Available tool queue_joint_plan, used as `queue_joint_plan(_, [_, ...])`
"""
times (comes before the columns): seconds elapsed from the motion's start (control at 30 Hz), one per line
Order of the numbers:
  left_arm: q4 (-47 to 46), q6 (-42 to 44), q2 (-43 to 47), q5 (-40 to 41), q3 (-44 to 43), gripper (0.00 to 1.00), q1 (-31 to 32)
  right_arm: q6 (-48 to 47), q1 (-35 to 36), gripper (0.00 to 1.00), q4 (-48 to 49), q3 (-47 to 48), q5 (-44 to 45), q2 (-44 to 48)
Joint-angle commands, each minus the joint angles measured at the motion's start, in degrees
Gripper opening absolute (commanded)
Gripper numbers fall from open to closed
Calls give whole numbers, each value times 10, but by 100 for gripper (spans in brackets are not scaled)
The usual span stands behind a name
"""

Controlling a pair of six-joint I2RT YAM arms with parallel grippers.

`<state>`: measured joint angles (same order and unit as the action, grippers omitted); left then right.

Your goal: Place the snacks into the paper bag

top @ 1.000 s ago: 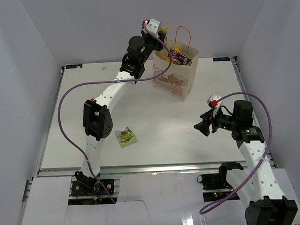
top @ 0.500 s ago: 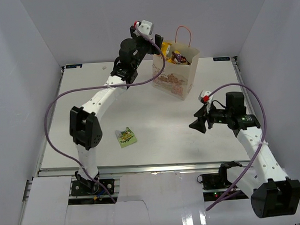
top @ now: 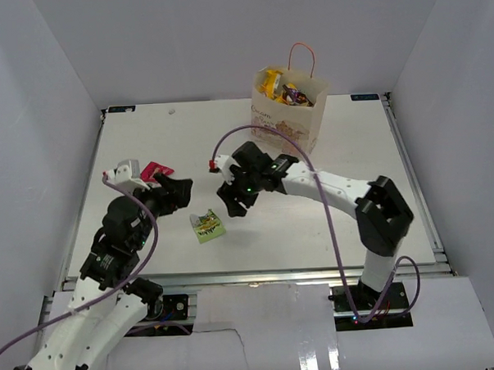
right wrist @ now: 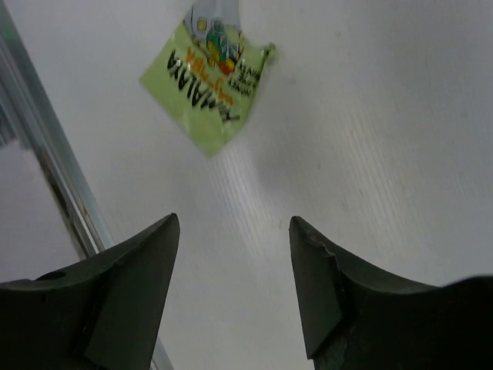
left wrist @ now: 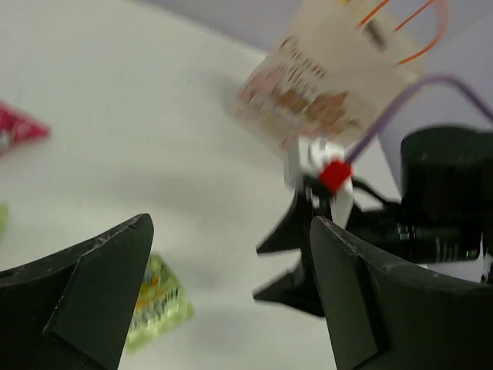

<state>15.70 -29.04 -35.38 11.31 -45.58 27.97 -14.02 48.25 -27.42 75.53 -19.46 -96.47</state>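
Left pincer (top: 180,194) wide open, empty, near left. Right pincer (top: 231,205) open, empty, just beside green packet (top: 208,225) on tabletop (top: 339,222). Red-pink packet (top: 157,170) left. Paper bag (top: 298,129) upright, far, snacks (top: 285,91) inside.

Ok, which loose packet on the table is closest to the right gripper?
The green packet, lying just beside the right gripper. The red-pink packet lies farther off, past the left gripper.

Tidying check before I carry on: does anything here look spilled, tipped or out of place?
Nothing looks spilled or damaged. The paper bag stands upright, with snacks poking above its rim. A green packet and a red-pink packet lie loose on the table, outside the bag.
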Motion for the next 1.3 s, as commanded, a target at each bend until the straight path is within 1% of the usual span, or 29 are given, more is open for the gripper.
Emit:
queue_joint_plan(0.0, [216, -189, 85, 60, 53, 93, -2, 201, 51, 66, 11, 121, 101, -108])
queue_joint_plan(0.03, [254, -211, 109, 64, 68, 93, -3, 216, 57, 67, 2, 146, 95, -134])
queue_joint_plan(0.07, [266, -238, 130, 67, 73, 93, -2, 234, 63, 67, -4, 168, 89, -155])
queue_joint_plan(0.1, [279, -247, 164, 70, 74, 93, -2, 238, 75, 68, -9, 206, 84, -192])
queue_joint_plan(0.13, [306, -254, 176, 72, 74, 93, -2, 240, 81, 70, -11, 219, 87, -208])
queue_joint_plan(0.2, [344, -275, 195, 79, 64, 93, -2, 248, 91, 72, -5, 245, 99, -243])
queue_joint_plan(0.33, [387, -295, 198, 75, 52, 94, -2, 266, 96, 74, 9, 260, 114, -275])
queue_joint_plan(0.5, [395, -305, 198, 75, 52, 94, -2, 264, 105, 74, 11, 263, 153, -299])
queue_joint_plan(0.73, [384, -300, 170, 80, 45, 95, -2, 228, 115, 72, 21, 256, 228, -320])
queue_joint_plan(0.87, [373, -298, 165, 78, 50, 95, -2, 211, 120, 68, 25, 245, 272, -334])
queue_joint_plan(0.97, [371, -294, 167, 80, 50, 95, -2, 200, 121, 54, 29, 225, 295, -340])
queue_joint_plan(1.0, [371, -293, 168, 81, 50, 95, -2, 197, 121, 44, 30, 219, 298, -340])
queue_joint_plan(1.07, [370, -293, 170, 82, 53, 95, -2, 186, 121, 35, 36, 205, 304, -334])
queue_joint_plan(1.1, [369, -294, 174, 82, 55, 95, -2, 183, 121, 26, 39, 189, 304, -330])
queue_joint_plan(1.17, [367, -298, 177, 79, 61, 95, -2, 170, 121, 17, 52, 172, 302, -317])
queue_joint_plan(1.2, [365, -298, 178, 79, 64, 95, -2, 165, 121, 10, 55, 155, 303, -312])
queue_joint_plan(1.27, [360, -298, 180, 77, 71, 95, -2, 151, 120, 8, 70, 140, 296, -292])
